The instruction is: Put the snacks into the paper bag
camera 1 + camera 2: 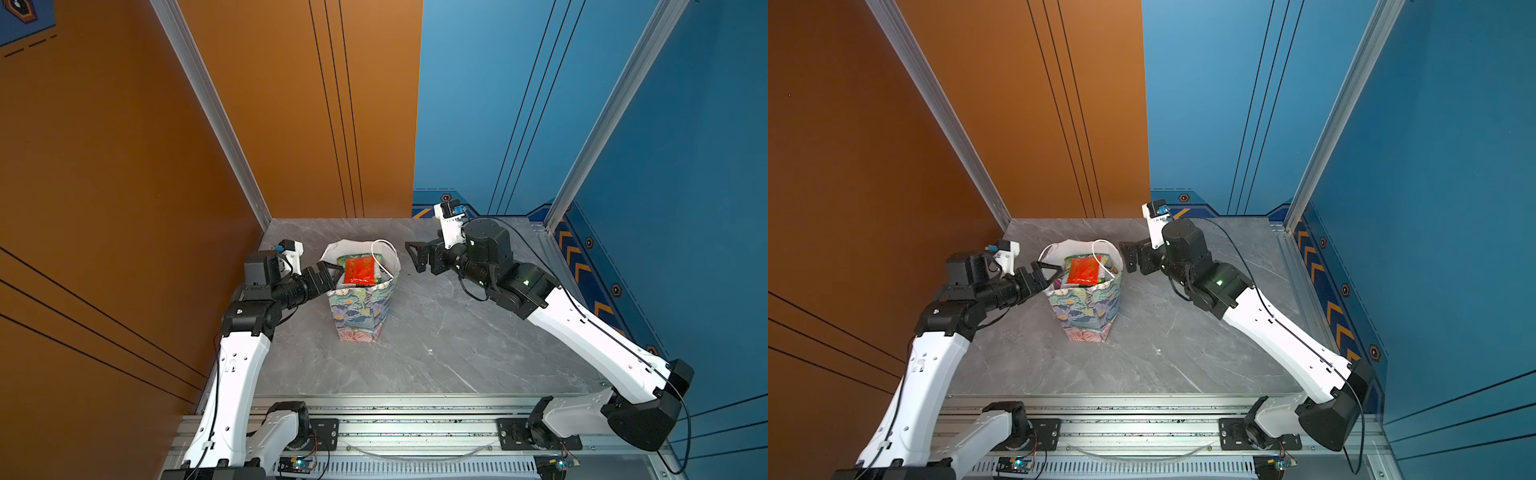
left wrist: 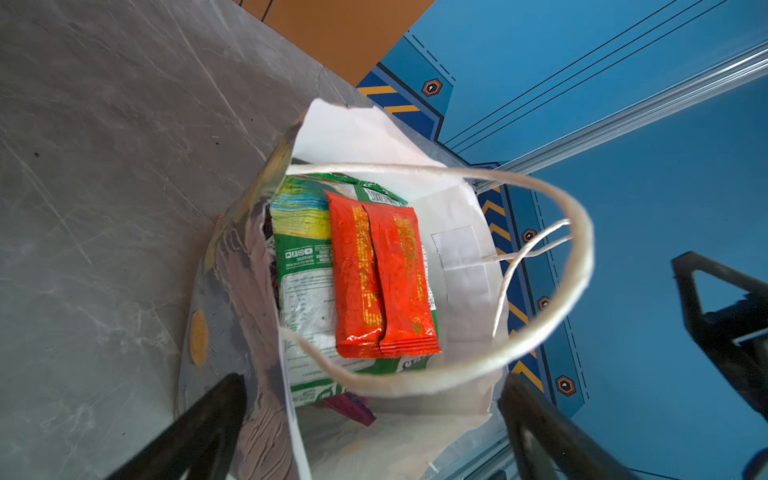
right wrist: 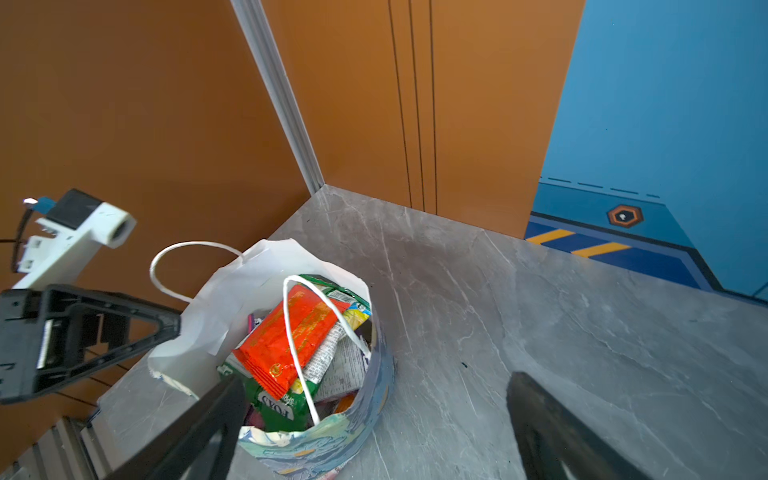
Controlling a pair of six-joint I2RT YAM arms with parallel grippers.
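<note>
The snacks are seen inside the paper bag (image 1: 360, 312), not on the table (image 1: 436, 345). A small red packet (image 2: 382, 282) is laid on top of the pile, flat and shiny, with a crease down its middle. Its long side is pointed straight ahead of the left gripper (image 1: 330, 277). A green packet (image 2: 303, 257) is laid under it, and bits of purple and orange packets can be seen deeper down from the right wrist view.

The bag is stood upright, with flowers on the outside and plain white inside. Its top is pulled wide open. One white cord handle (image 2: 582, 257) is looped over the opening.

The bag is found between the two grippers. The left gripper is the nearer one: its jaws are spread wide, with the near wall of the bag between them, and nothing is pinched. The right gripper (image 1: 412, 257) is held just beside the far rim, apart from it, with its jaws wide and nothing in them.

No packet is seen outside the bag, so the job is judged to be nearly finished.
</note>
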